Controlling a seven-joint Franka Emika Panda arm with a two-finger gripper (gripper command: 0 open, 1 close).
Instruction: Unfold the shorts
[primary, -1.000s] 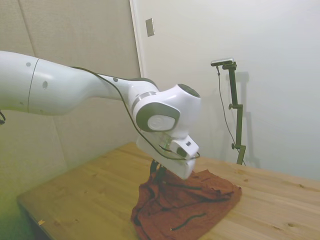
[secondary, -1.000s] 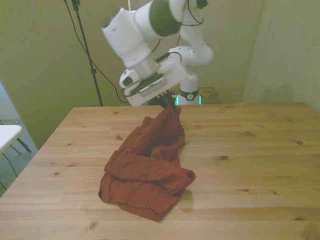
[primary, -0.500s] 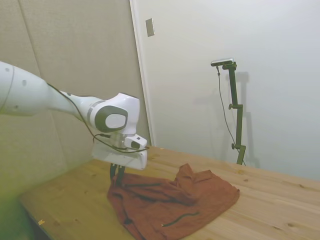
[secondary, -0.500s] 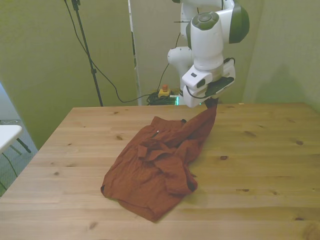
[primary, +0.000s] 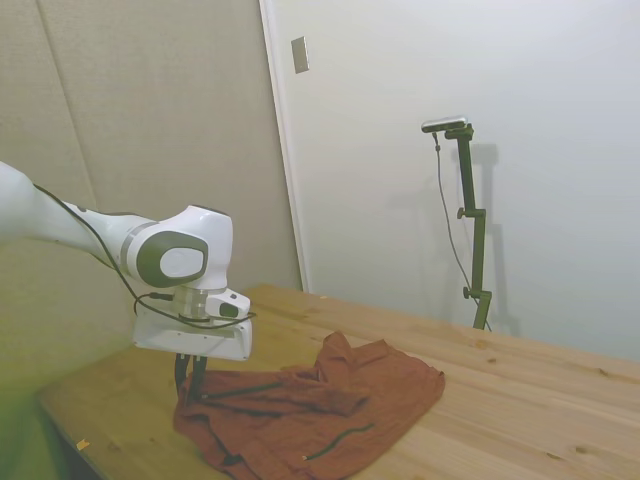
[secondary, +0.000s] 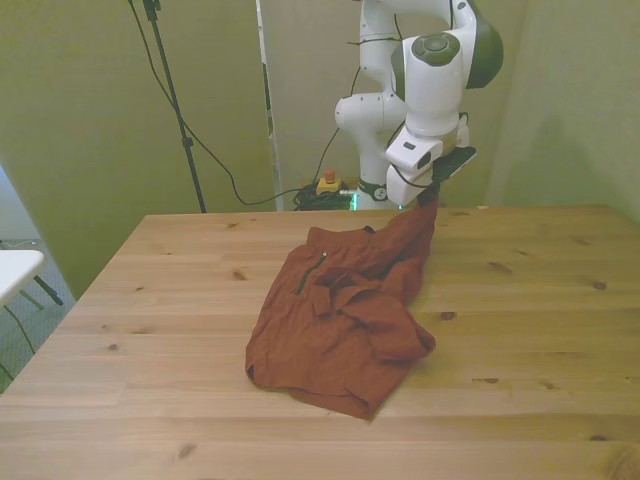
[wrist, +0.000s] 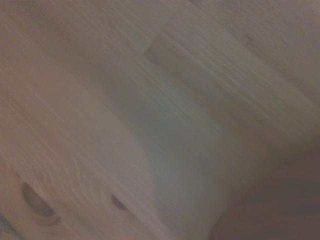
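One corner of the soft, rumpled shorts (secondary: 345, 320) hangs pinched in the jaws (secondary: 429, 200) — above plank table (secondary: 520, 330).

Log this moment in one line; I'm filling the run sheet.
gripper: shut on shorts corner | corner lifted | rest bunched on table | unfold: incomplete

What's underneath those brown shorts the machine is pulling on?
Only the wooden table shows around the shorts. The gripper lifts one corner; the rest lies rumpled on the wood. Anything beneath the folds is covered.
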